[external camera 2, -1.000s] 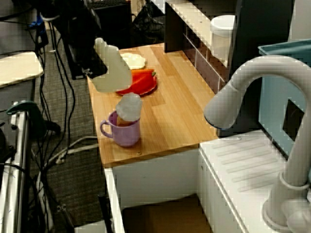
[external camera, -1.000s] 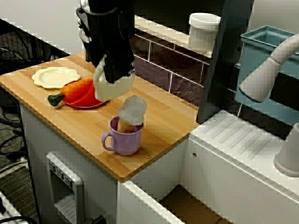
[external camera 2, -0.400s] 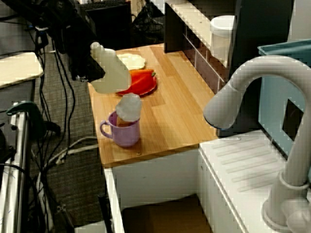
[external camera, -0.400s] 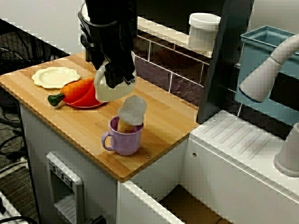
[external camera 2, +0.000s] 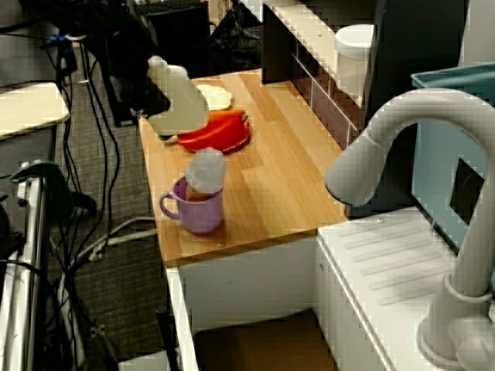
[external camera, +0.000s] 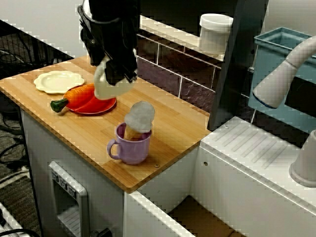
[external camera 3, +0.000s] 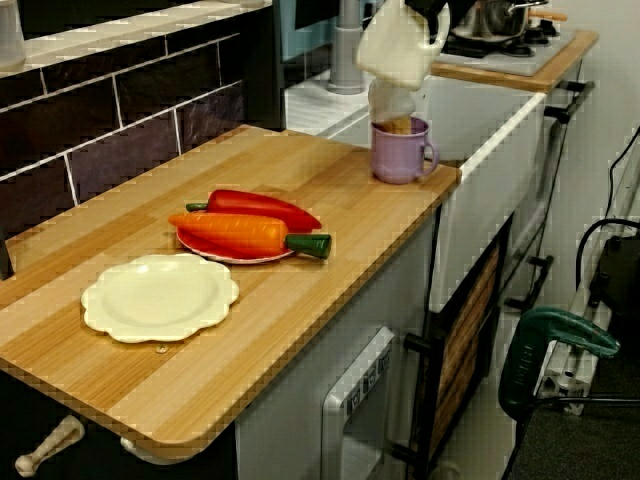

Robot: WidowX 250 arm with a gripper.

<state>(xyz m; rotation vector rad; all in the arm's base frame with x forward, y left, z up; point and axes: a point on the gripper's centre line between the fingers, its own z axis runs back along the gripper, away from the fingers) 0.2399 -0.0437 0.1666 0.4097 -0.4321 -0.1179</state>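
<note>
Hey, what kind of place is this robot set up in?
Probably a toy kitchen set: a wooden counter with a dark tiled backsplash, a grey faucet beside it, and a plastic-looking carrot and red pepper on a red plate. The gripper holds a cream jug over the counter.

A wooden surface point(external camera: 183, 122) lies on a white cabinet point(external camera: 42, 145), dark tiled wall point(external camera: 168, 69) along its back edge, white sink unit point(external camera: 256, 165) beside it, grey carpet floor point(external camera 2: 116, 305) below
</note>
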